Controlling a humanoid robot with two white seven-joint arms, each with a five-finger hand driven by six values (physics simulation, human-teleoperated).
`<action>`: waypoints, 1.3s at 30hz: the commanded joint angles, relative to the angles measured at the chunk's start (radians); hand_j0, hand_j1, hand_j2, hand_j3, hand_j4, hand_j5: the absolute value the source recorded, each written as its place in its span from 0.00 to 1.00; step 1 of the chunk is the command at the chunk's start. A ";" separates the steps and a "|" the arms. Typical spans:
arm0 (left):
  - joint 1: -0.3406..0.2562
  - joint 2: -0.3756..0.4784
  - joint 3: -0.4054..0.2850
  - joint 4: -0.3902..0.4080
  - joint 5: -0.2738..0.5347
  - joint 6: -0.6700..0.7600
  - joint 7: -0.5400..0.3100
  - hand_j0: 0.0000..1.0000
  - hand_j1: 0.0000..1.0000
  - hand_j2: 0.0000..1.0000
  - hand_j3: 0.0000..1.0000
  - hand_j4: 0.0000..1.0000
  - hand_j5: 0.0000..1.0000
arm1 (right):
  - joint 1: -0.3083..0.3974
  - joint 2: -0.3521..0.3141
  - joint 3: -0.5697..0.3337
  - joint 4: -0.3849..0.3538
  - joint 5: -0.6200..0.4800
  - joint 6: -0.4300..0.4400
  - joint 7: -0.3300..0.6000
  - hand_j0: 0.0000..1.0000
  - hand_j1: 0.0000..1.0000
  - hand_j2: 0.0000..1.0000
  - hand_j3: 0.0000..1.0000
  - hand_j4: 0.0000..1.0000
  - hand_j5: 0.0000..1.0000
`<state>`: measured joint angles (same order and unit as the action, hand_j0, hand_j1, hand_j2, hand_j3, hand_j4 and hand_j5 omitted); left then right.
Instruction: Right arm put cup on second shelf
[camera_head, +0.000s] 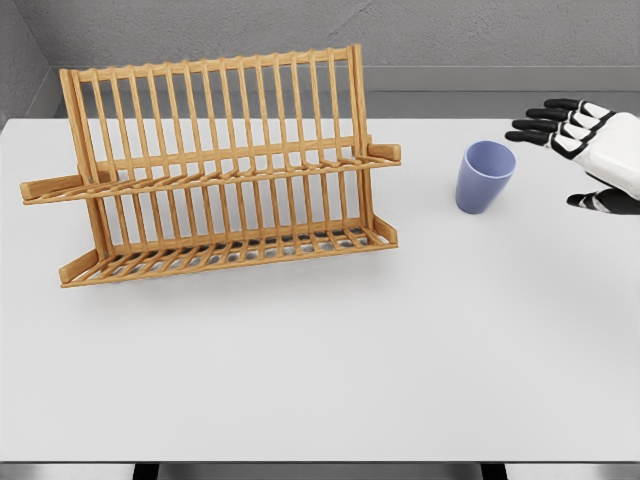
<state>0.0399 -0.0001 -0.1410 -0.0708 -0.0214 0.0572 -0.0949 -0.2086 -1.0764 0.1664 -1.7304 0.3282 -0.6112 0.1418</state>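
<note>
Blue cup (485, 176) seen upright on white worktop (320, 360), right of wooden rack (215, 165). Right robot hand (590, 150) held near cup, fingers spread, grasping nothing. No writing legible.

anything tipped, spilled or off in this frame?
Nothing stands out. The blue cup stands upright on the white table, nothing spilled around it. The wooden dish rack sits on its base, slats intact, both shelves empty. The right robot hand is open beside the cup, not touching it.
</note>
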 joint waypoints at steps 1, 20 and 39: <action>0.000 0.000 0.000 0.000 0.000 0.000 0.000 1.00 1.00 1.00 1.00 1.00 1.00 | 0.000 -0.005 0.001 -0.003 -0.006 0.000 -0.001 1.00 1.00 1.00 1.00 1.00 1.00; 0.000 0.000 0.000 0.000 0.000 0.000 0.000 1.00 1.00 1.00 1.00 1.00 1.00 | -0.655 0.200 0.562 0.390 -0.005 0.061 0.469 1.00 1.00 1.00 1.00 1.00 1.00; 0.000 0.000 0.000 0.000 0.000 0.001 0.000 1.00 1.00 1.00 1.00 1.00 1.00 | -0.749 0.288 0.660 0.540 -0.003 0.062 0.469 1.00 1.00 1.00 1.00 1.00 1.00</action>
<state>0.0399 -0.0001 -0.1410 -0.0708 -0.0214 0.0573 -0.0949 -0.9572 -0.7928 0.8169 -1.1988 0.3294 -0.5516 0.6113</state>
